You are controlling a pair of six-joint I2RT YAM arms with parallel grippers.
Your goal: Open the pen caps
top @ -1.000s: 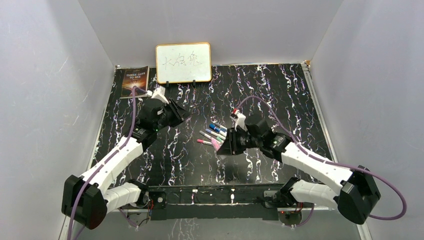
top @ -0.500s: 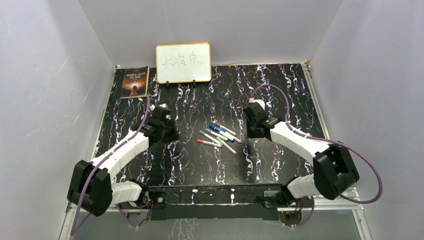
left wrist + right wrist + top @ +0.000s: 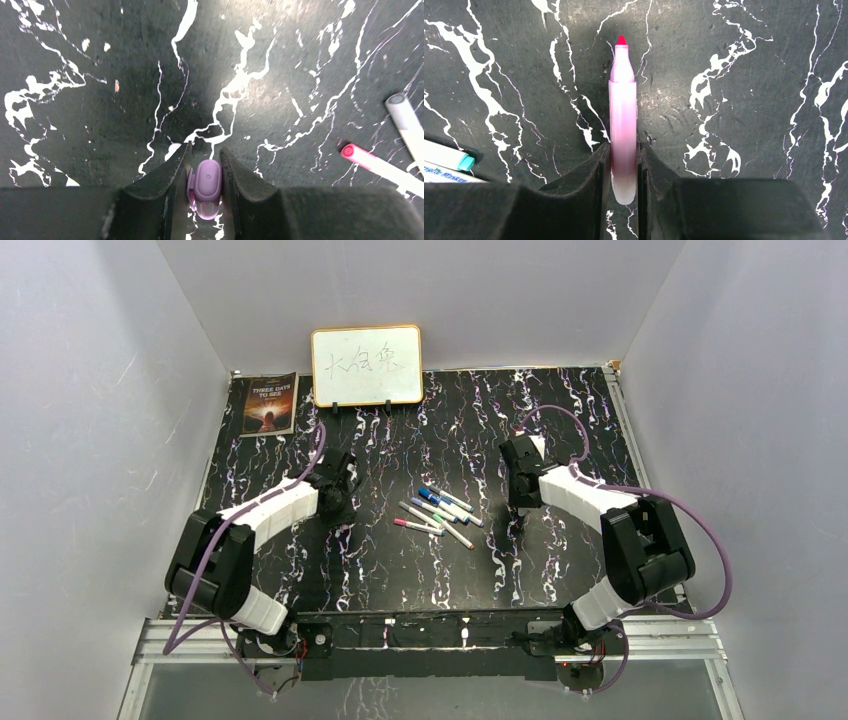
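Note:
My left gripper (image 3: 205, 150) is shut on a small purple pen cap (image 3: 206, 180), held low over the black marbled table. My right gripper (image 3: 623, 147) is shut on the thick pink marker (image 3: 622, 115), which has no cap on and shows its bare red tip (image 3: 621, 40). In the top view the left gripper (image 3: 340, 502) is left of the pile of white-barrelled pens (image 3: 440, 512) and the right gripper (image 3: 520, 505) is right of it. A pink-ended pen (image 3: 375, 162) and a teal-ended pen (image 3: 449, 159) lie at the wrist views' edges.
A small whiteboard (image 3: 366, 365) stands at the back of the table and a book (image 3: 268, 403) lies at the back left. White walls close in the left, right and back sides.
Both arms have swung apart from above the pen pile and come down low over the table, the left to the left and the right to the right.

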